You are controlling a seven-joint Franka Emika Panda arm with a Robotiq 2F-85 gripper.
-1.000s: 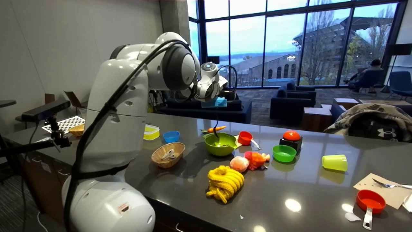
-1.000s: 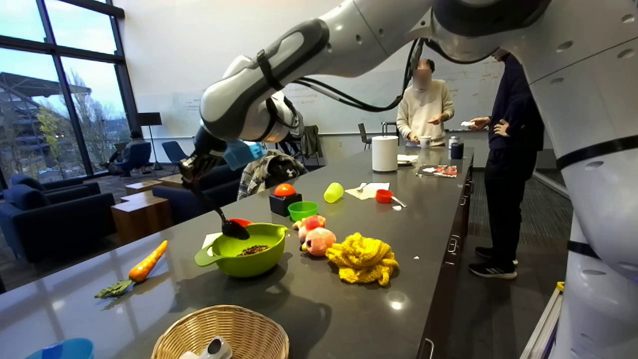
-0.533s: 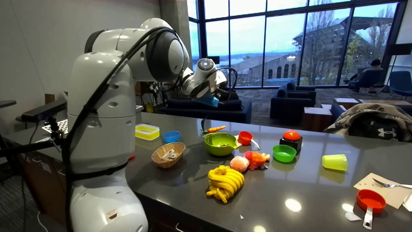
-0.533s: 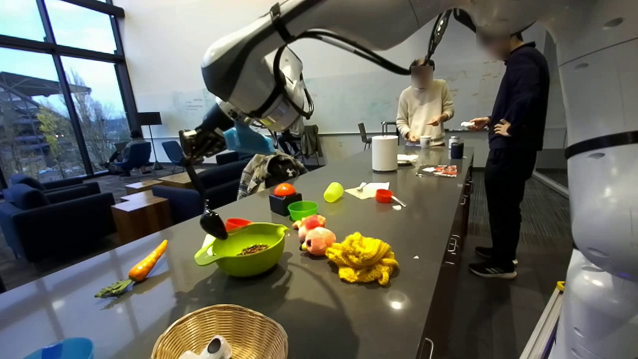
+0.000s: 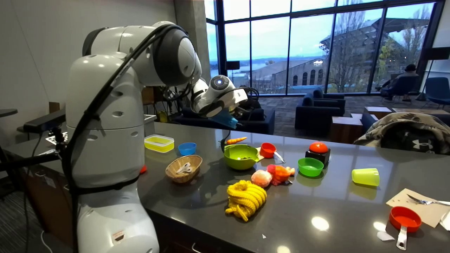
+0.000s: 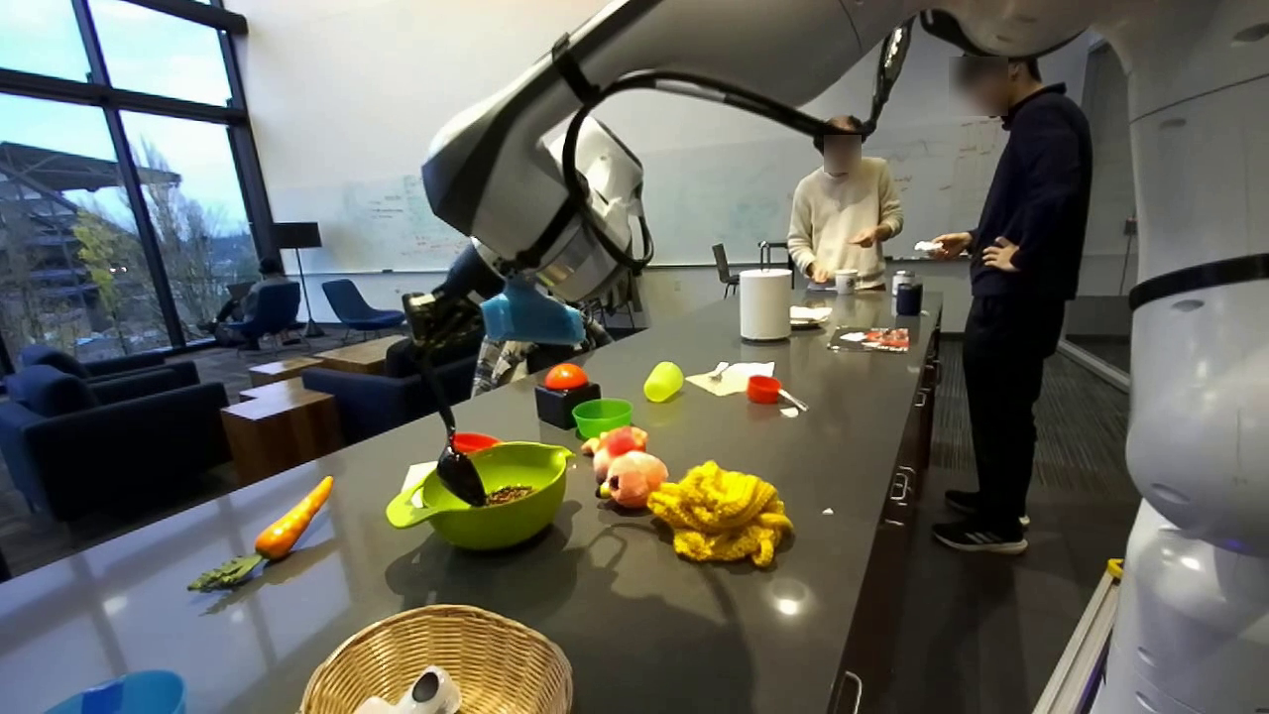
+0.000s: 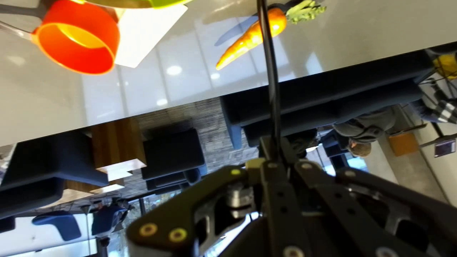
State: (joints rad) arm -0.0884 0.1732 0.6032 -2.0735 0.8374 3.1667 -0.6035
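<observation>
Black spoon (image 6: pixel 462 478) at ten o'clock of the green bowl (image 6: pixel 501 530) in both exterior views.
Our fingers (image 7: pixel 265 148) clamp its handle (image 7: pixel 272 71); gripping looks done, the bowl's brown bits (image 6: pixel 510 494) unlifted.

Exterior view: carrot (image 6: pixel 288 534) left of bowl (image 6: pixel 501 524), toy (image 6: pixel 634 478) right, basket (image 6: pixel 451 637) before.
</observation>
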